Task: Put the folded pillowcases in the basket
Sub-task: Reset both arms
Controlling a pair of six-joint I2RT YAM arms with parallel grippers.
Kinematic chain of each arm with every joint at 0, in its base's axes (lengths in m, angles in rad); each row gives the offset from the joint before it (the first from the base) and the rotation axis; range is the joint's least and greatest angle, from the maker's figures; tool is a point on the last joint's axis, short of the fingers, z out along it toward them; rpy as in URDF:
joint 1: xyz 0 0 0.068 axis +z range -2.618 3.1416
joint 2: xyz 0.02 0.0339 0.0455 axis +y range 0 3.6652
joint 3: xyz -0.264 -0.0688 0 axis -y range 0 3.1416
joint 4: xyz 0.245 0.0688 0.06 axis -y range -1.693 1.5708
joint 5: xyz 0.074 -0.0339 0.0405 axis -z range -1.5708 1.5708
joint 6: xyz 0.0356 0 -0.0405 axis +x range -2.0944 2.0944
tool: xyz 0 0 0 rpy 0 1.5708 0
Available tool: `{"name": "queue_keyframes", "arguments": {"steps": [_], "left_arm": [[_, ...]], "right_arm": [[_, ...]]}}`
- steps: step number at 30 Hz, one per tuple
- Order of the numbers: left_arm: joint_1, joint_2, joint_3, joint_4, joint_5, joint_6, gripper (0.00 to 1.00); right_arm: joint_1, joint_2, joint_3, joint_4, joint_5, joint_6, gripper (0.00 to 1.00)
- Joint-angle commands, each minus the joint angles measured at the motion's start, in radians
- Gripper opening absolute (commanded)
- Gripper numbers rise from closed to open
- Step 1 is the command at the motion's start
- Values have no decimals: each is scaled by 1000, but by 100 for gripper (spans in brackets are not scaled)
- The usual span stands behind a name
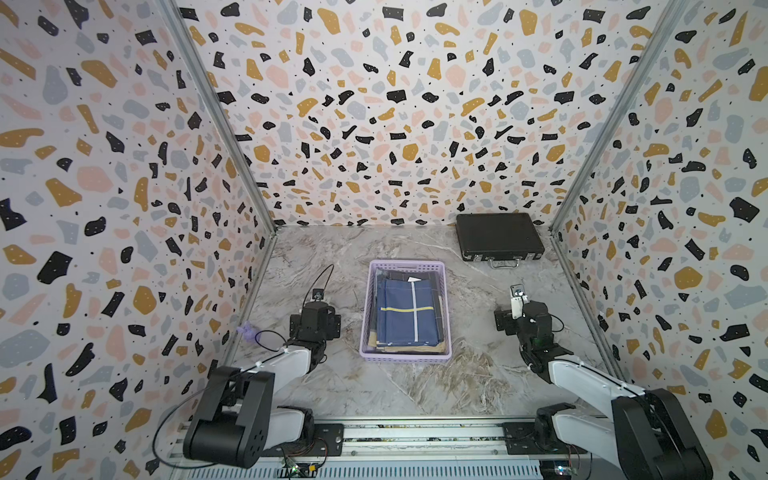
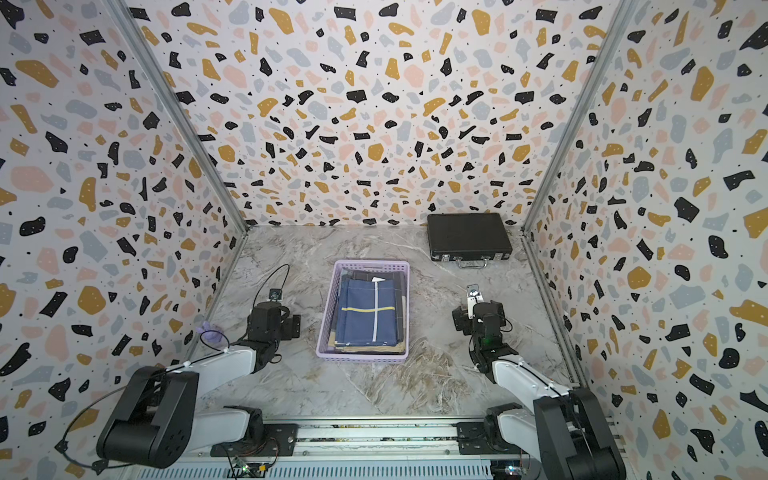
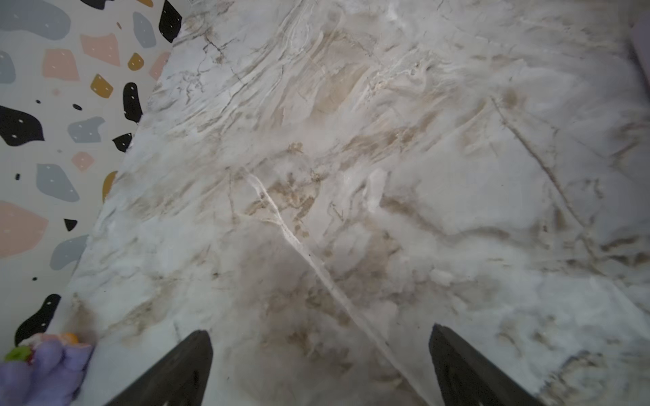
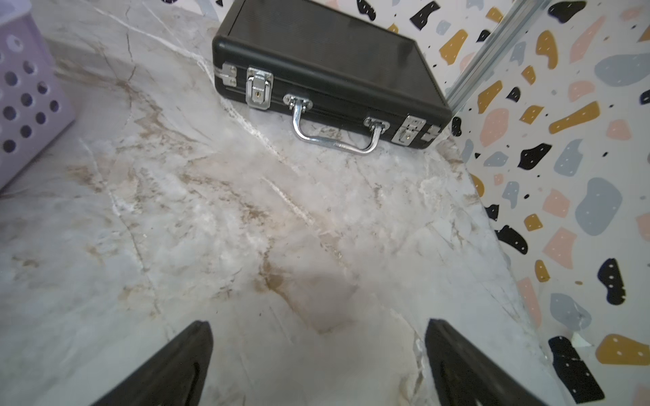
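Basket (image 4: 21, 105) in the right wrist view — cut off at the picture edge, one perforated corner visible; lower fabric layers (image 1: 411, 348) mostly hidden beneath the navy pillowcase (image 1: 409, 311); purple object (image 3: 45, 369) by the left wall — cropped, blurred, unidentifiable.

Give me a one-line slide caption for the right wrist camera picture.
Open right gripper above the marble table, facing a black case, the lavender basket partly in view.

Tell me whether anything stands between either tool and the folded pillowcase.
Only the low side walls of the basket: the pillowcase already lies inside it, on top. The left tool and right tool, both open, flank it over the table.
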Motion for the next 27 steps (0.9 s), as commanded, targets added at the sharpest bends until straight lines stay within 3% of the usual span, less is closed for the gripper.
{"name": "queue_keyframes", "arguments": {"steps": [1,3,5,7,9,11,13,14,16,18,20,27], "left_arm": [[8,55,4,379,-23,-9,100],[8,61,-6,369,21,2,100],[9,107,-76,582,-29,-5,100],[10,63,-50,451,-22,-22,100],[8,79,-44,469,-21,-13,100],[7,74,-38,450,12,1,100],[6,84,-23,433,64,27,100],[5,78,-24,430,66,26,100],[6,79,-23,427,64,27,100],[5,79,-23,428,65,25,100],[5,80,-22,428,65,26,100],[5,79,-24,429,72,30,100]], "right_arm": [[-37,74,-30,284,-46,-27,100],[-57,147,-34,349,-82,-23,100],[-79,243,-69,477,-208,-46,100],[-90,334,-105,622,-145,-9,100],[-103,407,-110,754,-141,-8,100],[-105,322,-31,462,-123,15,100],[-132,372,31,432,-124,44,100],[-136,341,51,340,-65,79,100],[-136,372,40,418,-61,70,100],[-136,342,55,327,-62,81,100],[-136,364,38,407,-59,72,100],[-136,360,42,392,-61,75,100]]}}
